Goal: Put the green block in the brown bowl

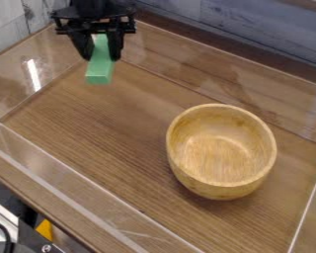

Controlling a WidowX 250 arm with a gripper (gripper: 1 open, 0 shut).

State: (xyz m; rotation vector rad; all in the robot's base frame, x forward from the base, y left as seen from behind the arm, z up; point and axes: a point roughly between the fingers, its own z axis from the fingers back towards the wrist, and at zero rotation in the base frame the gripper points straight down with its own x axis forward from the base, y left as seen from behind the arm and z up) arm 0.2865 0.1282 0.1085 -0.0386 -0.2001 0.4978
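One hand (100, 42) grasps one green block (102, 65) near the desk's (108, 138) far left corner; one brown bowl (223, 150) sits empty toward the right edge.

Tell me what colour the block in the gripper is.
Bright green. The block hangs from the gripper, clearest in the camera view.

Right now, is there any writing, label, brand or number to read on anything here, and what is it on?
None: no readable text anywhere.
The green block, held in the gripper, has plain faces.
The brown bowl shows only wood grain.
The table is bare wood.
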